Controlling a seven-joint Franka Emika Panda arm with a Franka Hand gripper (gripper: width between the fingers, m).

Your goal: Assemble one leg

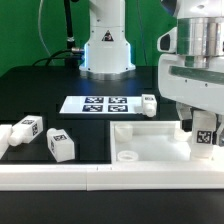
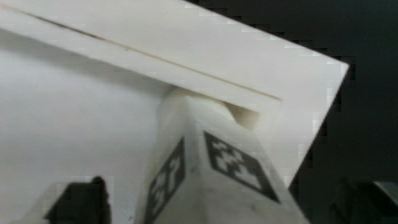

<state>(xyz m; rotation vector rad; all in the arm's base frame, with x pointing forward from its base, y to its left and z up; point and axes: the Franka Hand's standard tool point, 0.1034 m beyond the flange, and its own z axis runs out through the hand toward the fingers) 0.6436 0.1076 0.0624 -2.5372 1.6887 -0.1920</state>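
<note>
Now, fingers (image 1: 205, 136) open around one leg (image 1: 205, 134), upright, tag face toward the exterior camera, at the exterior view's right. Leg standing on the near-right part of the big flat white panel (image 1: 150, 143); lower end touching the panel surface. Wrist view: same leg (image 2: 210, 165) seen lengthwise, two tagged faces showing, tip meeting the panel (image 2: 107, 110) near its raised rim; dark finger (image 2: 77, 203) visible beside the leg at one edge of the picture.

Panel lying flat on the dark desk (image 1: 40, 90), round hole near its corner toward the exterior view's left.

Three other legs lying loose: one (image 1: 150, 104) just beside the far edge of the panel, near the marker board (image 1: 98, 104); two (image 1: 27, 129) (image 1: 61, 145) at the exterior view's left, well apart from the panel, tilted on their sides, near each other.

Marker board flat on the desk, in front of the arm's white base (image 1: 106, 50). White rail (image 1: 100, 177) along the near desk edge
</note>
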